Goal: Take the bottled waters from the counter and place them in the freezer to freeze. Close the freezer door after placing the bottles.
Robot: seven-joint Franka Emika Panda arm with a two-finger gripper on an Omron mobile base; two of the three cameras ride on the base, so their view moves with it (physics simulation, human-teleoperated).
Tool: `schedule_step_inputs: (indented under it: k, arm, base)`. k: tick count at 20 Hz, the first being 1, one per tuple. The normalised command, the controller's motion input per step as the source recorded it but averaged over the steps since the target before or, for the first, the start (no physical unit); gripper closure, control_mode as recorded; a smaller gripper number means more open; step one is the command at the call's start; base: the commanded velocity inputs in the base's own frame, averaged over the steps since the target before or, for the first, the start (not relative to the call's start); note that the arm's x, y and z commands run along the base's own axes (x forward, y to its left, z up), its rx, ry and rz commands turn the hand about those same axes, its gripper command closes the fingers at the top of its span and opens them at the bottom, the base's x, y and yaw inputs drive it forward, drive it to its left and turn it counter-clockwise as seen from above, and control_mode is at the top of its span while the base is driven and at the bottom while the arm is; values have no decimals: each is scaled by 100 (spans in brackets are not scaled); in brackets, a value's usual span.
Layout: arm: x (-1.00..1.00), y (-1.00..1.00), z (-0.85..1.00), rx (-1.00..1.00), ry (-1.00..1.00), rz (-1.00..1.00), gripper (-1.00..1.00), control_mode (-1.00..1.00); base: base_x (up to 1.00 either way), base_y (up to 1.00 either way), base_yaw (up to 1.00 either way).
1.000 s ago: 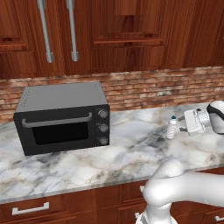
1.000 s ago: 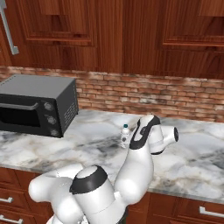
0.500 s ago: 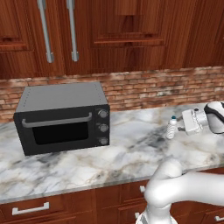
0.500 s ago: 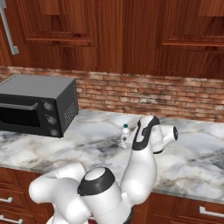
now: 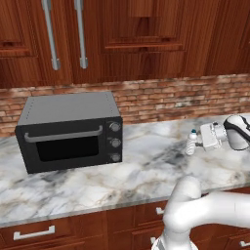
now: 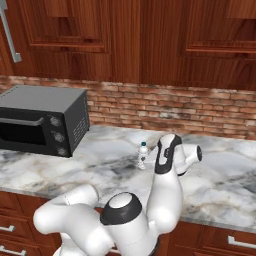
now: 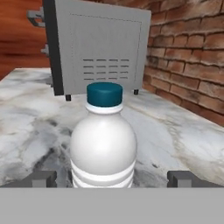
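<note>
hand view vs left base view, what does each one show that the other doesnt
Hand view alone: the oven's vented side panel, and the claw's two dark fingertips standing open on either side of the bottle, neither visibly touching it.

Left base view alone: the oven's black glass front with handle and three knobs, the wood wall cabinets with long silver handles, the drawers under the counter, and the white arm.

Both: the upright whitish bottle with its blue cap, the oven, the marble counter, the brick backsplash.
</note>
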Motion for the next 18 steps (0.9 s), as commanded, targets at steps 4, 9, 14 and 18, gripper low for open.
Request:
schedule_step_inputs:
  k: [4,9,14,18]
  arm:
    - [3,0,0,9,0,0,-100,-100]
    - [0,4,-6,2,0,0,-100,-100]
    - [0,42,-1,0,0,6,-100,-100]
    - [0,30,0,0,0,4,-100,-100]
  base:
    - [0,0,0]
    - [0,0,0]
    - [0,0,0]
    - [0,0,0]
